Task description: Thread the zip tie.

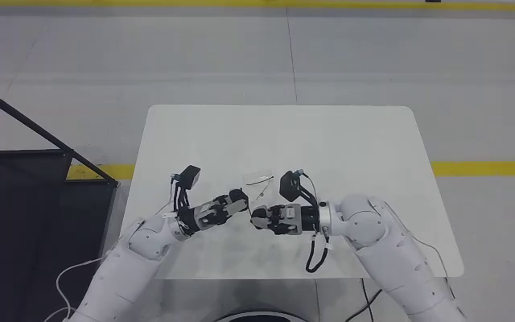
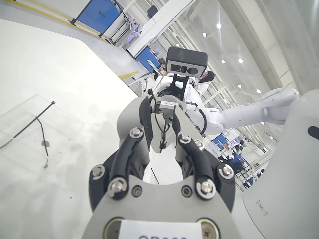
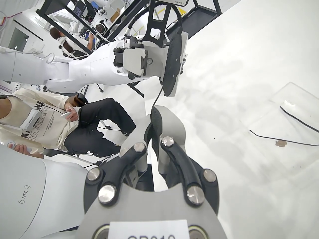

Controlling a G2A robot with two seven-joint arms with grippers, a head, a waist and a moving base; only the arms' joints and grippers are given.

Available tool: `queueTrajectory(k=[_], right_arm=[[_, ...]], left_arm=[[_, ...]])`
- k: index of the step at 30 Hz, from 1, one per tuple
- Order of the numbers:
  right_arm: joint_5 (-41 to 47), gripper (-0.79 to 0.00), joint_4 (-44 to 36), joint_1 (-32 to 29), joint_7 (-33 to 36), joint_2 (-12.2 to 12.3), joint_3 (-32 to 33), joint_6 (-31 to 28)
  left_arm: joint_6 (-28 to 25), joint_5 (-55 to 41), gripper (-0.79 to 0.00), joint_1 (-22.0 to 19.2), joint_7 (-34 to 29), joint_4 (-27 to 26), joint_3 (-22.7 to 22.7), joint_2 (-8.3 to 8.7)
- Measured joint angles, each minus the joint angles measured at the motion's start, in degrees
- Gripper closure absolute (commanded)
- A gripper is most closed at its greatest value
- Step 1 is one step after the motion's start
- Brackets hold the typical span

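Leaving the right claw (image 3: 153, 110), the zip tie (image 3: 157, 96) points at the left claw (image 2: 160, 111).

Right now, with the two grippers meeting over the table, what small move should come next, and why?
Probably close the left gripper on the zip tie. The right gripper is shut on it, and the thin black strand runs from there into the gap between the left gripper's open fingers, so it looks placed for a second grasp.
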Motion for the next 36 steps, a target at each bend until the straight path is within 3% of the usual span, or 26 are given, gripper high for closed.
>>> queueTrajectory(k=[15, 23, 36], right_arm=[[-0.3, 0.000, 0.0, 0.3, -0.6, 0.4, -0.7, 0.2], [-0.5, 0.000, 0.0, 0.5, -1.1, 0.5, -1.1, 0.4], [-0.3, 0.000, 0.1, 0.9, -1.1, 0.8, -1.7, 0.8]], left_arm=[[0.0, -0.3, -0.191, -0.5, -0.2, 0.5, 0.8, -0.14], [0.0, -0.4, -0.071, -0.6, -0.2, 0.7, 0.8, -0.15], [0.0, 0.3, -0.018, -0.4, 0.7, 0.6, 0.6, -0.21]])
